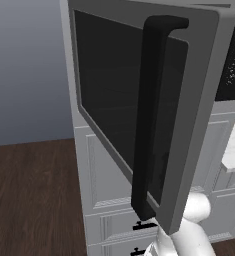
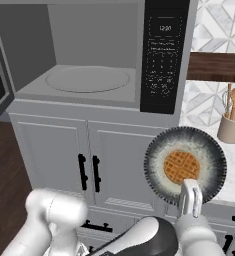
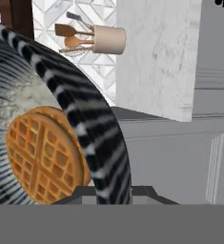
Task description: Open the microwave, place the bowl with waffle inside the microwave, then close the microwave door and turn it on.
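One hand (image 2: 190,192) is clamped on the near rim of the bowl (image 2: 185,165), holding it in the air before the white cabinet doors (image 2: 89,167), below the microwave (image 2: 94,55). Its round opening is tipped toward the camera of the right base view. Dark striped rim, pale inside; the orange-brown waffle (image 2: 181,166) lies in its middle. The microwave door (image 1: 154,110) stands swung open, its bar handle (image 1: 149,115) upright.

Left base view close behind open microwave door (image 1: 189,100), right base view facing cavity, hand view hugging bowl (image 3: 99,143)
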Available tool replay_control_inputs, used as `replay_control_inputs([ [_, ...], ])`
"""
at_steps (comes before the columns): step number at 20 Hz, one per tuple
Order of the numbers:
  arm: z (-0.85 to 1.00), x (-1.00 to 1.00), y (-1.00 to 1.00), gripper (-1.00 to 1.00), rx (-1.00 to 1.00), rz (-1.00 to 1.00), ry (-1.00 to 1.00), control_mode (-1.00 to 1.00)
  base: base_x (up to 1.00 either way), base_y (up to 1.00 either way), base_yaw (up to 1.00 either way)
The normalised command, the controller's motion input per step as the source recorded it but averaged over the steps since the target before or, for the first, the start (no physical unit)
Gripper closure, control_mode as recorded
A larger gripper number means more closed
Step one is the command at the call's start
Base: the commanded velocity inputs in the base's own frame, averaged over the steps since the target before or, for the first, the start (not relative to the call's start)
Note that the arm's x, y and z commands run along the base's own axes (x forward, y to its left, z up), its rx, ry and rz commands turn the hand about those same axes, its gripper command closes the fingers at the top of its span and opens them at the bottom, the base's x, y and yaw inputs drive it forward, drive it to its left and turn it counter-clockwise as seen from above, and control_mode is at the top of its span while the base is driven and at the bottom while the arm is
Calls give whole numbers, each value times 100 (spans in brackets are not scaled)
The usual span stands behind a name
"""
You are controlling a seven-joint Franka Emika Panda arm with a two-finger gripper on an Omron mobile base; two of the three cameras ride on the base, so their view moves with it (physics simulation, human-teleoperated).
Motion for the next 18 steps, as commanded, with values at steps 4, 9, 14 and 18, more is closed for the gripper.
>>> replay_control_inputs([
  [4, 89, -20, 99, 100, -2, -4, -1, -100, 0, 0, 0],
  [9, 80, -13, 90, 100, -4, 1, 2, -100, 0, 0, 0],
  [14, 71, -5, 84, 100, -5, 15, 3, -100, 0, 0, 0],
  [18, 58, 12, 83, 100, -2, 24, 2, -100, 0, 0, 0],
])
